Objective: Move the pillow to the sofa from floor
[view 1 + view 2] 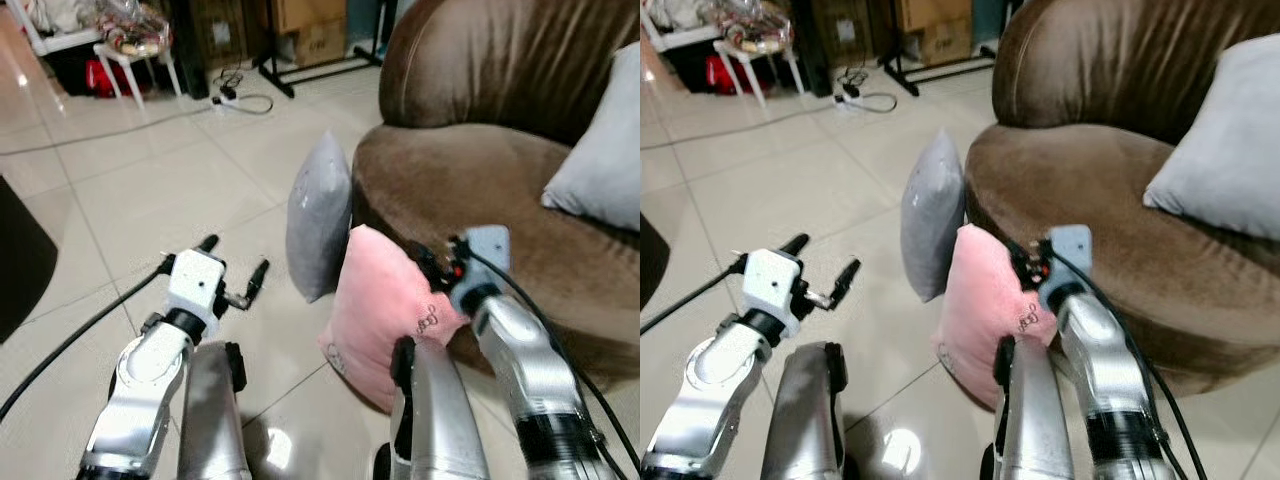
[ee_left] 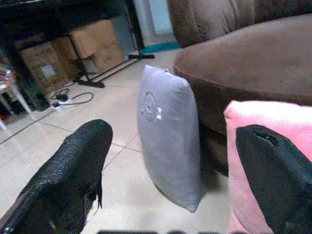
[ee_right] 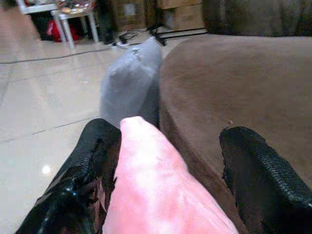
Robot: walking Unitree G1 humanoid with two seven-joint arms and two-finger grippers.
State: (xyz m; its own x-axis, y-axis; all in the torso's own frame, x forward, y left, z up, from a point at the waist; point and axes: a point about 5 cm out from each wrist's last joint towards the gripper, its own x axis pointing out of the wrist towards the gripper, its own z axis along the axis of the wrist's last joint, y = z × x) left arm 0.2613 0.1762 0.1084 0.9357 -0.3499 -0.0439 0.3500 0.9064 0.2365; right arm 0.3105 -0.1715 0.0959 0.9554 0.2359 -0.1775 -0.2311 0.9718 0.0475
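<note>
My right gripper (image 3: pixel 161 161) sits at the top edge of the pink pillow (image 1: pixel 375 305), its 2 black fingers (image 3: pixel 80 180) spread apart with the pillow's upper edge rising between them. One finger lies along the pillow's side; the other stands off over the sofa (image 1: pixel 470 190) seat, so the fingers straddle the pillow without being clamped on it. The pink pillow stands upright on the tiled floor (image 1: pixel 160 180), leaning against the front of the brown sofa, with a small printed mark near its lower corner.

Just beside it, further from me, a grey pillow (image 1: pixel 318 215) also stands on edge on the floor, propped against the sofa's rounded front. The 2 pillows are close together, and I cannot tell whether they touch. A light grey cushion (image 1: pixel 605 150) rests on the sofa seat against the backrest, well apart from both.

My left gripper (image 1: pixel 232 272) hangs over bare floor to the left of the pillows, fingers (image 2: pixel 68 175) spread and holding nothing. In its wrist view the grey pillow stands between the 2 fingers and the pink pillow sits behind one of them.

Across the room a white power strip (image 1: pixel 228 97) with its cable lies on the tiles, near a black stand (image 1: pixel 290 70), cardboard boxes (image 1: pixel 310 30) and a small white stool (image 1: pixel 135 55) piled with things.
</note>
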